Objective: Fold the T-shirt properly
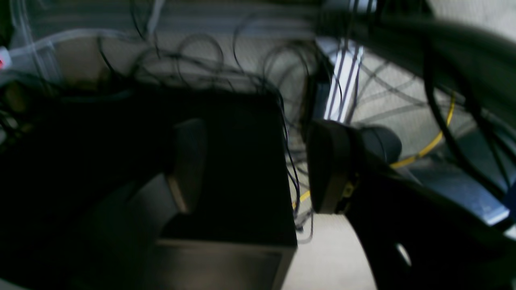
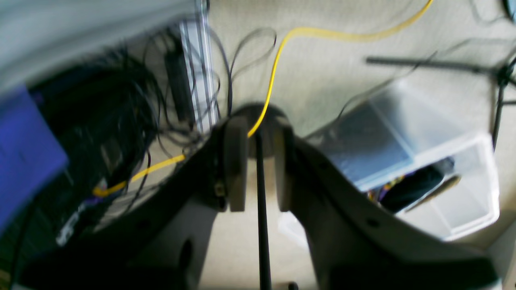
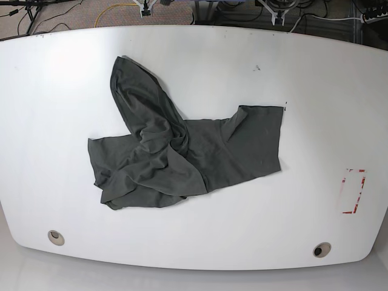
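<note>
Base view: T-shirt (image 3: 160, 145) apart from end effectors.

The left gripper (image 1: 256, 169) was positioned with its two fingers spaced apart and nothing between them in contact. A dark box-shaped body (image 1: 238, 161) lay beyond the fingers; its front face was lighter. Thin dark cables (image 1: 201, 60) were looped behind it. A striped metallic bar (image 1: 344, 80) stood tilted at the upper right, near a dark rounded part (image 1: 379, 143). A yellow cable (image 1: 433, 141) ran diagonally at the right. The near fingers were blurred.
</note>
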`<state>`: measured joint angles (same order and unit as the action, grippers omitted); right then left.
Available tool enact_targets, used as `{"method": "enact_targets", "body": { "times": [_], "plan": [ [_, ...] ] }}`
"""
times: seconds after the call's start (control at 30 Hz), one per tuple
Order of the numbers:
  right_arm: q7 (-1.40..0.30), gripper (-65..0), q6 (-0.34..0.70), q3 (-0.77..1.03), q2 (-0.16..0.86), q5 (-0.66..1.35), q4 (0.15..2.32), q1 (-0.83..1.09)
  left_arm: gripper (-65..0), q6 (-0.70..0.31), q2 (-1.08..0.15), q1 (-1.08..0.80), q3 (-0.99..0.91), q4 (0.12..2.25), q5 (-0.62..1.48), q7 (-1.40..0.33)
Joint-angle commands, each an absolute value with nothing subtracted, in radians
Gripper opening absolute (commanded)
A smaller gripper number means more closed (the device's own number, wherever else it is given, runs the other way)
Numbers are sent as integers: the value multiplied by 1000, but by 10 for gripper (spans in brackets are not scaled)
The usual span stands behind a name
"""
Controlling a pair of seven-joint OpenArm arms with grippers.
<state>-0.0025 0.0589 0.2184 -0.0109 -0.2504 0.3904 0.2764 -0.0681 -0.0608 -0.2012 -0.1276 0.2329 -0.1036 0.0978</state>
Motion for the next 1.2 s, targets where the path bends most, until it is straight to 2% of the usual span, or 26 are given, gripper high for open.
{"method": "enact_targets", "body": {
  "times": [0.0, 0.4, 0.47, 0.6, 0.8, 1.17],
  "plan": [
    [5, -535, 58, 220, -10, -245, 391, 282, -287, -68, -67, -202, -125, 222, -103, 103],
    [9, -534, 66, 215, -22, -234, 475, 310, -281, -72, -73, -217, -130, 223, -97, 127],
    [12, -535, 64, 204, -32, -228, 596, 366, -275, -74, -71, -283, -140, 296, -86, 143],
    [11, -533, 62, 188, -48, -230, 705, 417, -274, -79, -72, -364, -156, 417, -83, 151],
    [14, -533, 65, 197, -96, -236, 752, 436, -283, -81, -70, -459, -198, 623, -73, 137],
    [6, -533, 61, 195, -110, -240, 869, 499, -284, -80, -75, -499, -181, 744, -61, 124]
  ]
}}
